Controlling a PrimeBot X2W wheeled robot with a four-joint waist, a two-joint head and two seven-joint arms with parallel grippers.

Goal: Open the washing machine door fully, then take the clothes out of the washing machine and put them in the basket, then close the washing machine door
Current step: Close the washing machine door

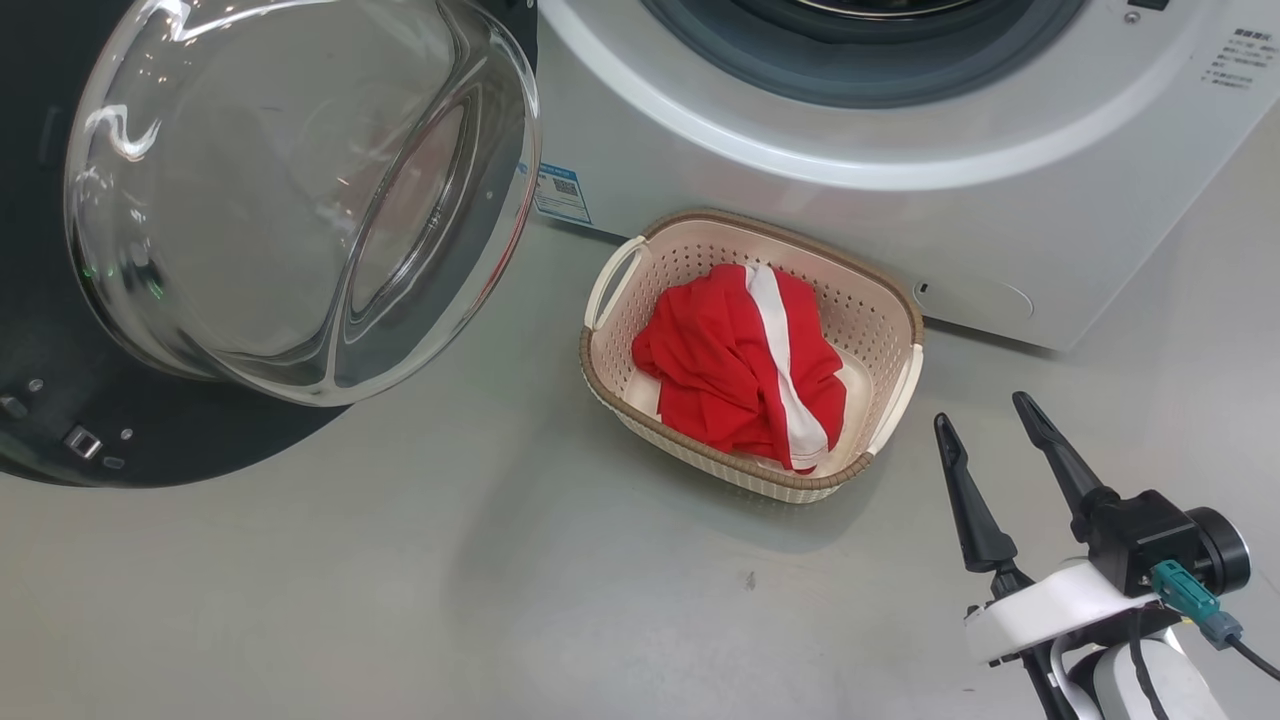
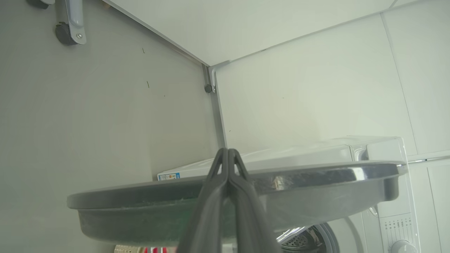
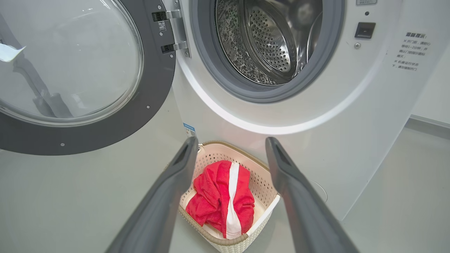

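Left claw (image 2: 228,154), fingers pressed together, hangs just before the open door (image 2: 316,189) rim. Right claw (image 1: 982,410), fingers apart, is empty; red clothes (image 1: 735,365) lie in basket (image 1: 750,222) ahead. Door looks rigid, glossy, slippery: push its edge.

Laundry corner, lab-like — washing machine (image 3: 351,123) on bare grey floor (image 1: 500,600), plain white panel walls (image 2: 316,88).

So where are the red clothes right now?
In the head view the red clothes lie bunched in the basket on the floor, just in front of the washing machine, right of its open door.
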